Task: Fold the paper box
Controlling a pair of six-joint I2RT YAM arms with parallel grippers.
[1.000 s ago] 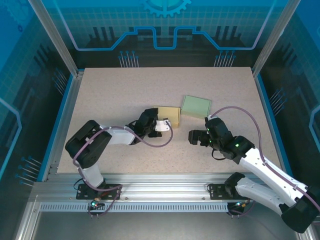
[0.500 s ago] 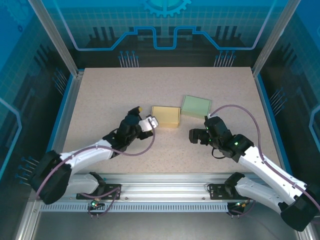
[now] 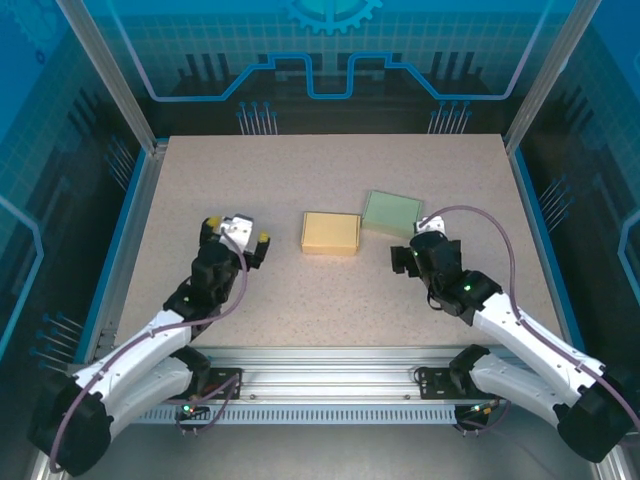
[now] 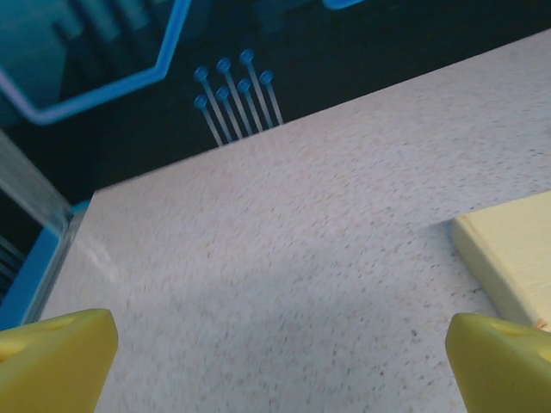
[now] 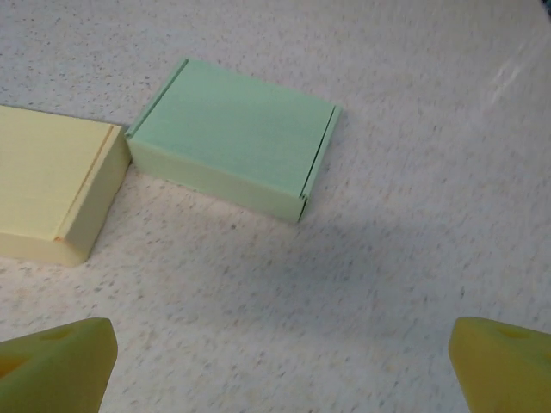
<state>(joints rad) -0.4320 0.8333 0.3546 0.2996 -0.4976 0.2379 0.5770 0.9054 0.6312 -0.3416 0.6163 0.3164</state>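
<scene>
A closed yellow paper box (image 3: 331, 232) lies flat mid-table, and a closed green paper box (image 3: 392, 212) rests against its right end. My left gripper (image 3: 238, 231) hovers open to the left of the yellow box, well apart from it, holding nothing. In the left wrist view its yellow fingertips (image 4: 53, 360) frame bare table, with the yellow box's edge (image 4: 515, 256) at the right. My right gripper (image 3: 412, 252) stands open just in front of the green box. The right wrist view has the green box (image 5: 232, 138) ahead and the yellow box (image 5: 50, 182) at the left, nothing between the fingers.
The speckled tabletop (image 3: 330, 300) is bounded by blue rails, such as the left rail (image 3: 128, 220), and by clear enclosure walls. Both arm bases sit on the metal frame (image 3: 330, 385) at the near edge.
My left arm has swung left, away from the yellow box it was touching. My right gripper has turned and shifted slightly toward the green box. Both boxes stay in place.
</scene>
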